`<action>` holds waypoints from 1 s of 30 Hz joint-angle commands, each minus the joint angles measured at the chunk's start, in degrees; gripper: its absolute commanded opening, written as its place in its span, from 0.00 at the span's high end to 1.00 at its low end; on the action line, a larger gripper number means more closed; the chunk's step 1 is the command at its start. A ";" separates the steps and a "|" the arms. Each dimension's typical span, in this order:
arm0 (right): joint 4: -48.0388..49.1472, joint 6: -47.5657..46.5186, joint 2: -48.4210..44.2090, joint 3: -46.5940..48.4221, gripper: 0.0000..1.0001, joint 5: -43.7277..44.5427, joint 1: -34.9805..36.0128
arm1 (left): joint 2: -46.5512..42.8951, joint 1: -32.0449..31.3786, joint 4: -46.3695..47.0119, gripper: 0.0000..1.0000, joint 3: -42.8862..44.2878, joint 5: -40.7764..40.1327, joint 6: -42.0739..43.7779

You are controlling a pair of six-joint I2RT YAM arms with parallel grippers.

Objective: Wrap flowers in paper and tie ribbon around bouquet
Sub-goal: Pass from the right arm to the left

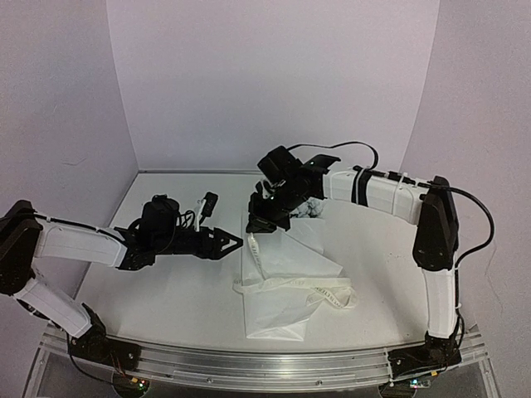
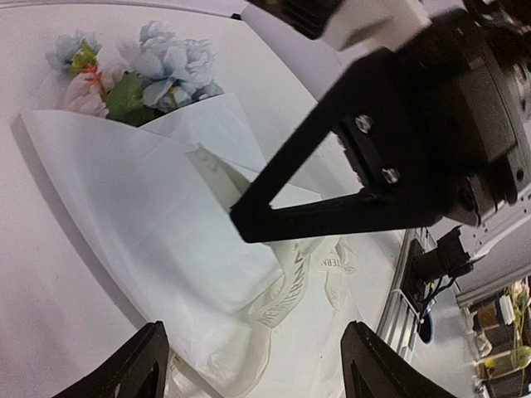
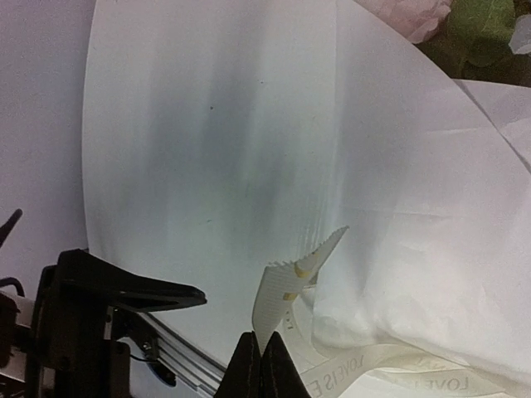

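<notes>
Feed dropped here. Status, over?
Right pincer shut on ribbon end. Left pincer open beside bouquet. Ribbon draped across it, untied. Right arm crowds left pincer.

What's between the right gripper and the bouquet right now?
The ribbon: its notched end is pinched in the shut right gripper, and the strip trails down onto the bouquet. Clearest in the right wrist view.

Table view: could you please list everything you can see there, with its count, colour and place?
flowers: one bunch, pale blue, white and pink, poking out of the paper's far end
paper: one sheet, white, folded around the flowers, mid-table
ribbon: one, cream with lettering, across the paper's middle, one end lifted
table: one, white
rail: one, silver, near edge
left gripper: black, open, just left of the paper
right gripper: black, shut on the ribbon's end
</notes>
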 commanded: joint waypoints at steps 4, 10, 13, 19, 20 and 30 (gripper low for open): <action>7.63 9.83 -2.56 -0.11 1.00 -14.75 -3.45 | 6.85 -1.46 5.63 0.27 4.81 3.53 8.27; 8.49 13.25 -1.76 -0.16 1.00 -19.58 -4.31 | 11.25 -1.77 8.90 0.27 7.78 2.69 8.70; 8.51 13.50 -2.17 -1.24 1.00 -19.36 -4.31 | 11.98 -1.89 12.01 0.27 7.66 3.24 8.37; 8.51 13.98 -2.28 -1.66 1.00 -19.82 -4.53 | 14.98 -2.52 15.36 0.31 8.38 4.88 8.67; 8.51 14.00 -2.31 -1.62 1.00 -19.87 -4.59 | 15.51 -2.52 16.01 0.35 8.59 5.06 8.55; 7.39 5.02 -13.50 -15.02 0.53 -12.00 -6.06 | 16.90 -2.52 15.19 1.00 9.95 -1.44 4.62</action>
